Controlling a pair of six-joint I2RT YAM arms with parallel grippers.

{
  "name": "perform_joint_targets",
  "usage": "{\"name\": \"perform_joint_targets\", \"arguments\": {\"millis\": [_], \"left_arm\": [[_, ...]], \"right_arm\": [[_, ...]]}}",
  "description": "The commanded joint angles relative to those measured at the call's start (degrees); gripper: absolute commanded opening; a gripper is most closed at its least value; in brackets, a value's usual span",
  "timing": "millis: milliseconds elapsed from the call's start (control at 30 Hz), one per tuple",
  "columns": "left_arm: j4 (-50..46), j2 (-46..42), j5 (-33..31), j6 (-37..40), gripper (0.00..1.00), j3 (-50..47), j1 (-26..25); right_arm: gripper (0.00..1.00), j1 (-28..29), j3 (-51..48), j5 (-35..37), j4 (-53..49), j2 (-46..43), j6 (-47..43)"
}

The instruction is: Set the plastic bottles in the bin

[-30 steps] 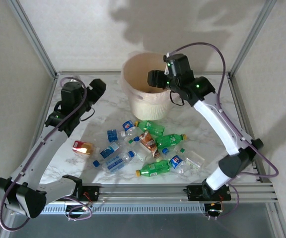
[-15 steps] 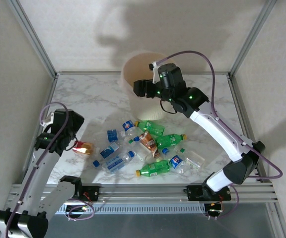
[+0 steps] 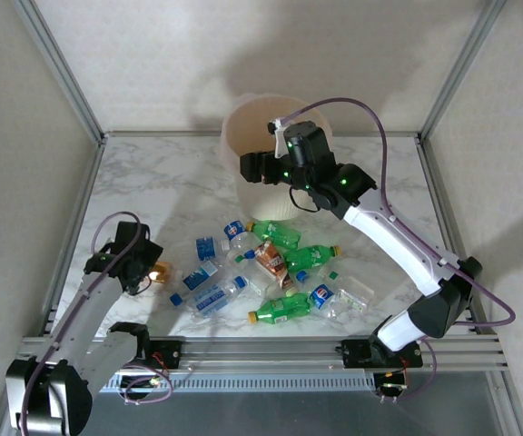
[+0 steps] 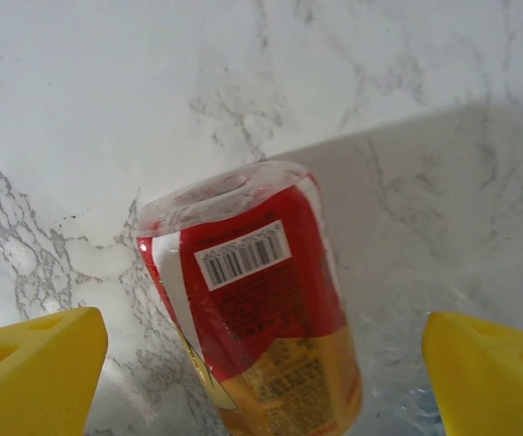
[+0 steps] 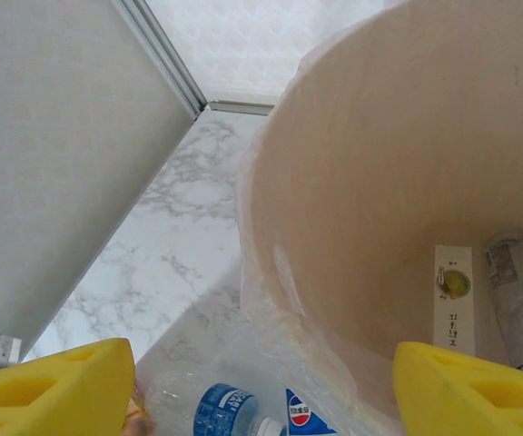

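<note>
Red-orange labelled bottle (image 4: 252, 300), barcode up, lies under wide left jaws, right jaws wide too.

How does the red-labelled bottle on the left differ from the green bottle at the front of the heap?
The red-labelled bottle has a red and orange wrap with a barcode; the green bottle is tinted green with a yellow cap. The red-labelled bottle lies alone, under the open left fingers; the green bottle lies among other bottles. Both lie on the table, outside the bin.

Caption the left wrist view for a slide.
Open left gripper poised over the red-and-orange labelled bottle lying on the marble table.
</note>
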Motion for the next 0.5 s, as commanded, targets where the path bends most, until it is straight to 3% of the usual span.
{"name": "perform_joint_targets", "arguments": {"millis": [0, 467], "left_arm": [[2.8, 1.0, 0.2, -1.9, 0.89, -1.8, 0.9], [12.4, 9.6, -1.7, -0.8, 0.85, -4.8, 1.1]], "right_arm": [[0.76, 0.5, 0.2, -0.7, 2.1, 0.4, 0.2], [0.76, 1.5, 0.8, -1.1, 1.0, 1.1, 0.5]]}}
